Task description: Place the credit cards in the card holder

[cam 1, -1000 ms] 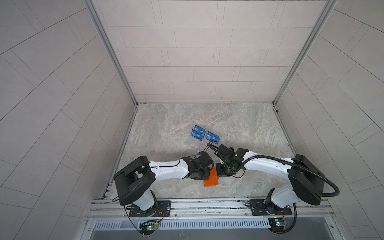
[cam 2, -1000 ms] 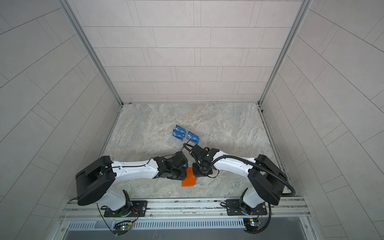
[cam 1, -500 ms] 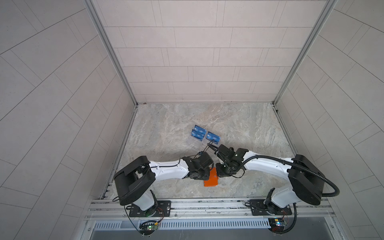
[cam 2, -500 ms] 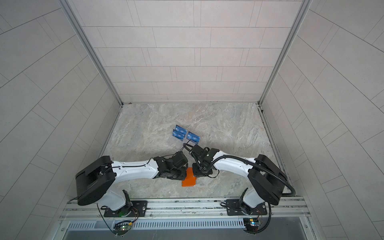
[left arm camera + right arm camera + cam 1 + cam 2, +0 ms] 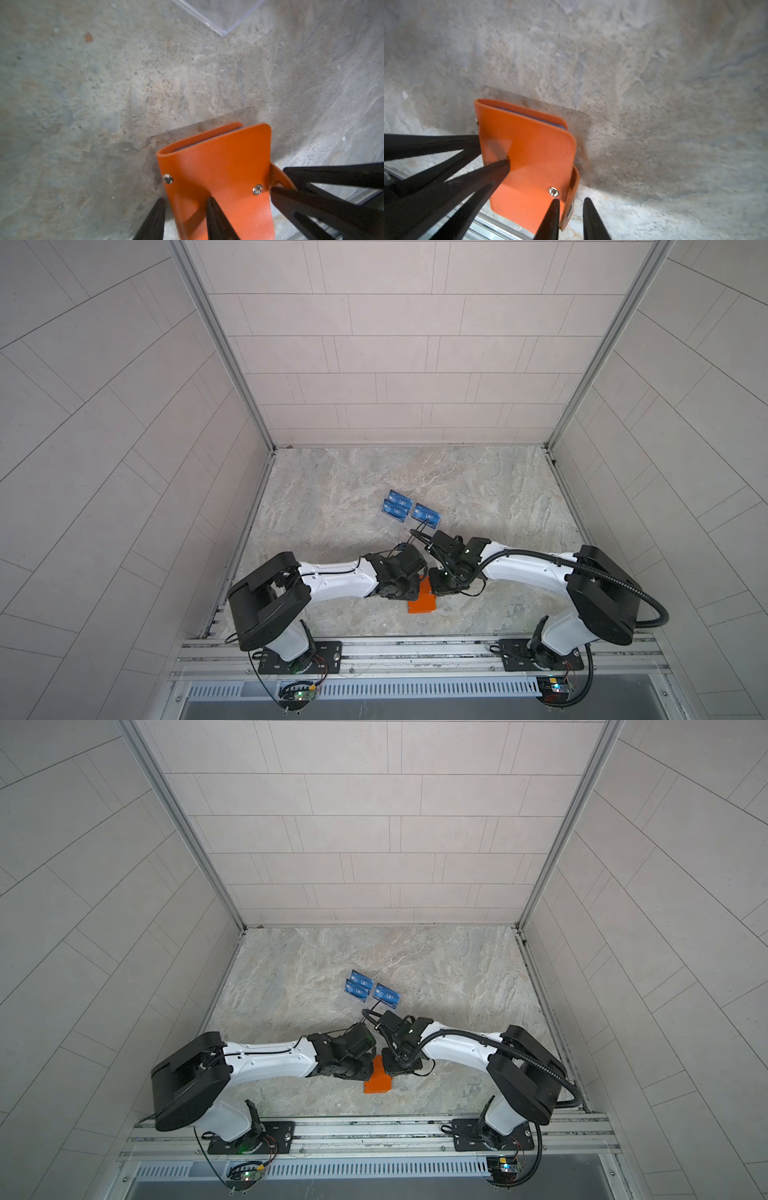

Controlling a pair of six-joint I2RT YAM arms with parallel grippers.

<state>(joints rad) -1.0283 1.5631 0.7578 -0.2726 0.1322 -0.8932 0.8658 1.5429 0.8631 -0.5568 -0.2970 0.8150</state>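
Seen from above, two white and black robot arms reach inward and meet low over a grey-beige marble-patterned desk (image 5: 332, 489). Between their wrists lies the card holder (image 5: 422, 603), a small orange leather-like booklet wallet, closed and near the front edge of the desk; it shows in both top views (image 5: 377, 1081).

Farther back, well apart from the holder, three blue plastic credit cards with white "VIP" lettering (image 5: 399, 502) (image 5: 395, 511) (image 5: 426, 514) stand together in a clear acrylic rack (image 5: 220, 20).

From the left wrist, the left gripper (image 5: 184, 200) straddles one side edge of the holder (image 5: 218, 166). One black finger presses on the orange top cover and the other sits just beside the edge. The jaws stand partly apart, and I cannot tell whether they pinch the cover.

From the right wrist, the right gripper (image 5: 570, 199) straddles the holder's orange snap tab (image 5: 574, 187) at the opposite edge. One fingertip rests by a silver stud (image 5: 553, 191), and the other is just past the tab. The jaws stand narrowly apart, and I cannot tell whether they clamp it.

A thin bluish edge (image 5: 529, 118) shows between the holder's covers.
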